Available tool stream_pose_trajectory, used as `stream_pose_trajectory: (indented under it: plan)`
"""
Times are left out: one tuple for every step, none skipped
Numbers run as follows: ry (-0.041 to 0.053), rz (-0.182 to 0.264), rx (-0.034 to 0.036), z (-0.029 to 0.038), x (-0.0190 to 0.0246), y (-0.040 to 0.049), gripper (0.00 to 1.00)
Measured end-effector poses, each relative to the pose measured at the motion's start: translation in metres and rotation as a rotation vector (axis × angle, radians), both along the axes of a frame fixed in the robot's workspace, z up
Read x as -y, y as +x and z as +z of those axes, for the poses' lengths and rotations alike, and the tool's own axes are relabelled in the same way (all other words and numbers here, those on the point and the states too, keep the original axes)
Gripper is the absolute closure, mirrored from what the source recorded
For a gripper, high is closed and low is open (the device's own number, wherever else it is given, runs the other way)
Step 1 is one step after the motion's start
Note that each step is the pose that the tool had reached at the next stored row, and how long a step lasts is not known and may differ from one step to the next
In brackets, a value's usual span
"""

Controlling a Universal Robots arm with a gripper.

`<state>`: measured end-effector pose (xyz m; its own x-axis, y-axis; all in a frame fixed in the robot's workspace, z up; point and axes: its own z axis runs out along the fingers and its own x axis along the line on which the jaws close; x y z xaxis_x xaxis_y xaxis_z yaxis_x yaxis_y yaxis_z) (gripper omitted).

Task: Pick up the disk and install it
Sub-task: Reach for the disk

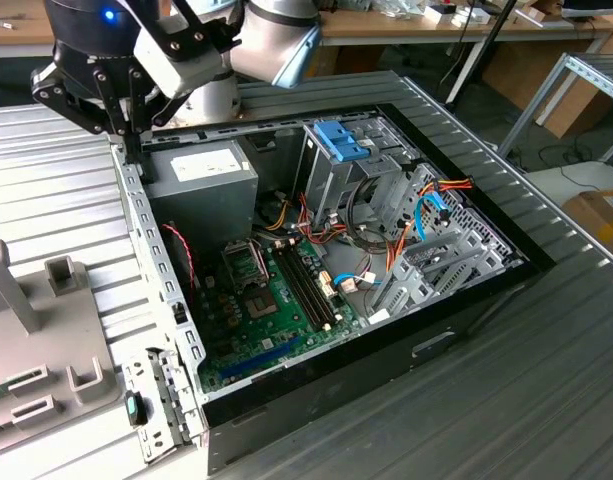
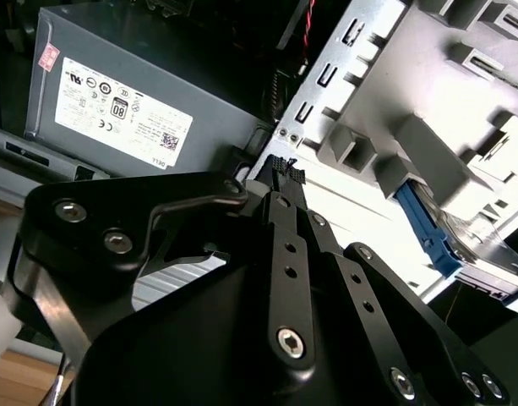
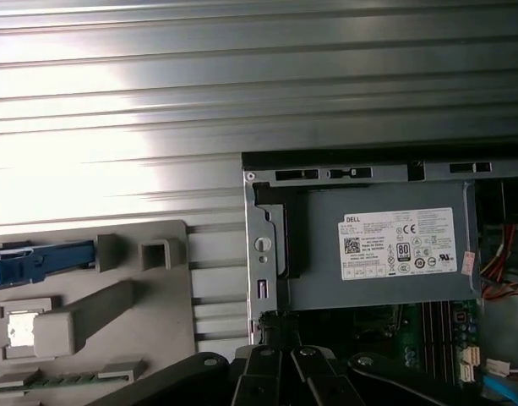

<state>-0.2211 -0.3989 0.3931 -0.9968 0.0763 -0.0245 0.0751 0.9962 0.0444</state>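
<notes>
The gripper (image 1: 133, 155) hangs over the rear corner of the open computer case (image 1: 154, 255), above the case wall's metal rim just beside the grey power-supply box (image 1: 201, 185). In the second wrist view its black fingers (image 2: 281, 216) meet at their ribbed tips with nothing between them, close over that rim.

The disk (image 3: 40, 260) is outside the case and well apart from the gripper. It sits in a grey moulded holder (image 1: 56, 340) that lies on the ribbed metal worktop (image 1: 46, 180) alongside the case's rear wall, towards the worktop's edge at the exterior view's left. In the first wrist view its blue carrier shows as a narrow strip at the holder's outer edge. In the second wrist view the carrier (image 2: 426, 227) runs along a silver-grey body set among the holder's grey blocks.

Inside the case, the green motherboard (image 1: 276, 300) covers the floor, and a blue latch (image 1: 341, 140) tops the metal drive cage (image 1: 331, 185) by the far wall.
</notes>
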Motion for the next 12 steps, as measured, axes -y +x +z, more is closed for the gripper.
stream_pose_trajectory:
  plan:
    - [0.0000, 0.000, 0.0000, 0.0000, 0.0000, -0.0013, 0.89]
    - [0.0000, 0.000, 0.0000, 0.0000, 0.0000, -0.0055, 0.89]
    - [-0.0001, 0.000, -0.0001, 0.0000, 0.0000, -0.0083, 0.89]
    - [-0.0001, 0.000, -0.0001, 0.0000, 0.0000, -0.0096, 0.89]
    - [-0.0001, 0.000, -0.0001, 0.0000, 0.0000, -0.0119, 0.89]
    - [-0.0001, 0.000, -0.0001, 0.0000, 0.0000, -0.0147, 0.89]
    - [-0.0001, 0.000, -0.0001, 0.0000, 0.0000, -0.0175, 0.89]
    - [-0.0001, 0.000, -0.0001, 0.0000, 0.0000, -0.0193, 0.89]
    - [0.0000, 0.000, -0.0001, 0.0000, 0.0000, -0.0208, 0.89]
    - [-0.0001, 0.000, -0.0001, 0.0000, 0.0000, -0.0223, 0.89]
    - [0.0000, 0.000, 0.0000, -0.0001, 0.0000, -0.0239, 0.89]
    - [0.0000, 0.000, 0.0000, -0.0001, 0.0000, -0.0266, 0.89]
